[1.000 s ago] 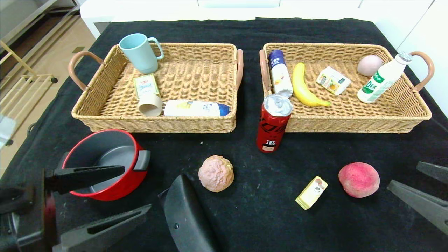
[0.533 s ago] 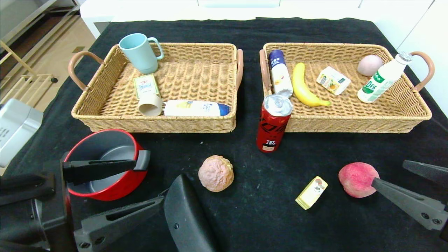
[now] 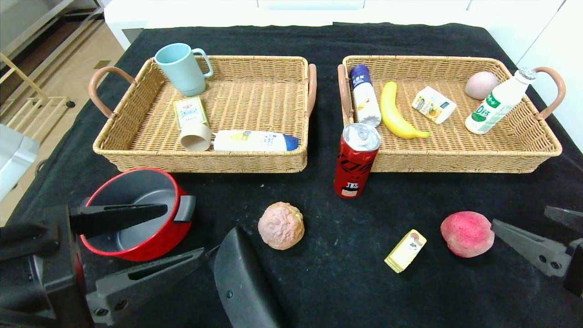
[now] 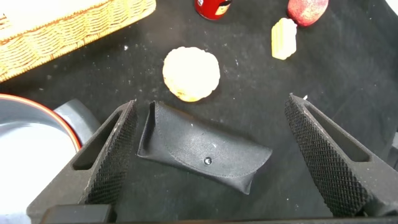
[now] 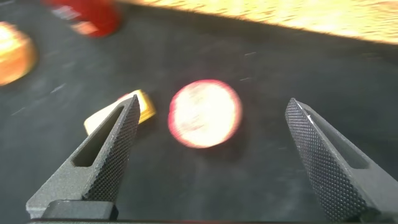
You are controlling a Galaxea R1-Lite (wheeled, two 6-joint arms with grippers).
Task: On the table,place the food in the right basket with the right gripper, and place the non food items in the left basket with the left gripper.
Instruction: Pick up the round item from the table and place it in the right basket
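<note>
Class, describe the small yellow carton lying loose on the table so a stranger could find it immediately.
Start at the right basket and look at the black cloth in front of it. Between the bumpy bun and the red peach lies the small yellow carton, the only boxy, yellow thing there.

Two baskets sit side by side at the back – left basket (image 3: 136,150), right basket (image 3: 542,150); pot (image 3: 136,214), bun (image 3: 281,225), can (image 3: 355,161), peach (image 3: 467,233) are laid out in front.

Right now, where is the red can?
In the head view the red can stands upright on the black table, just in front of the right basket's near-left corner, with the bumpy pink ball nearer the robot.
</note>
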